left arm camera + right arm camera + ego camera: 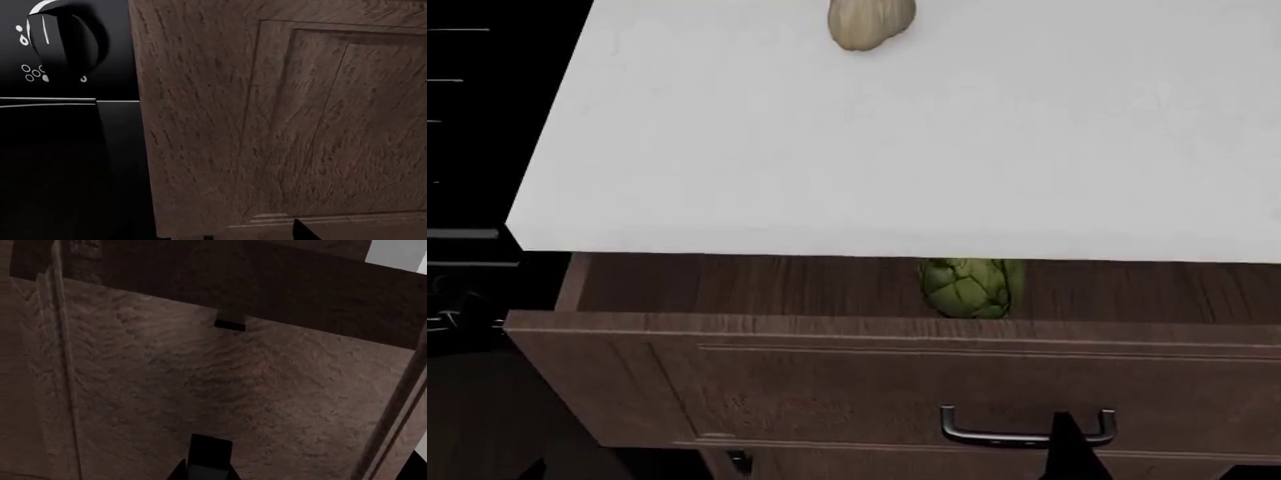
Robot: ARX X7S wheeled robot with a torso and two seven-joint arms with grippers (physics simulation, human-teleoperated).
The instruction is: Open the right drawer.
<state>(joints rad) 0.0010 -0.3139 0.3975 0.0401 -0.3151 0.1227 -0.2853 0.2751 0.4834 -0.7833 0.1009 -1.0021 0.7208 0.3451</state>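
The right drawer (827,390) stands pulled partly out from under the white countertop (894,150). Its brown inside shows, with a green artichoke (970,287) in it. The dark bar handle (1001,436) sits on the recessed front. My right gripper (1068,440) is a dark spike crossing the handle's right part. In the right wrist view it (210,460) shows as one closed dark block close to the wood-grain panel (220,390), with the handle between the fingers. My left gripper (257,235) shows only parted fingertips (303,230) before a wood panel (300,125).
The black stove front (467,150) stands left of the drawer, and its knob (63,35) is near the left gripper. A garlic bulb (872,20) lies at the back of the countertop. More cabinet front lies below the drawer.
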